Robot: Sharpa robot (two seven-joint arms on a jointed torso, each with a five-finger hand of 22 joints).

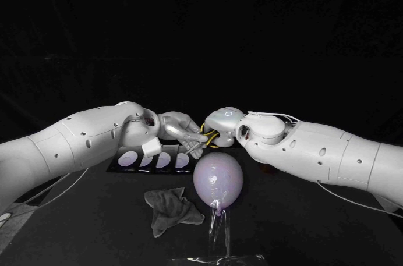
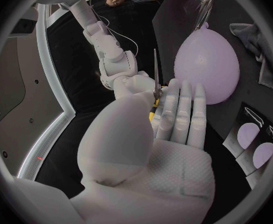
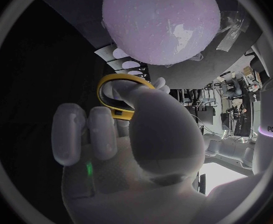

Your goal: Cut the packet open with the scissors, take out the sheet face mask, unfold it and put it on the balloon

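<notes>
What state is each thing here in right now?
Balloon: inflated, bare, no mask on it.
Scissors: blades look shut, held in the air.
Right hand: holds scissors, a finger through the yellow loop.
Left hand: fingers straight, against scissors; grip unclear.
Cloth: crumpled, lying beside balloon.

A robotics lab, by the look: a black table (image 1: pixel 101 237) with black drapery (image 1: pixel 201 39) hung behind it, and beyond the table's left edge, stands of cabled equipment (image 3: pixel 226 87).

White rounded arms (image 1: pixel 75 141), thin white cables (image 1: pixel 353 201), silver fingers (image 1: pixel 180 126)
</notes>
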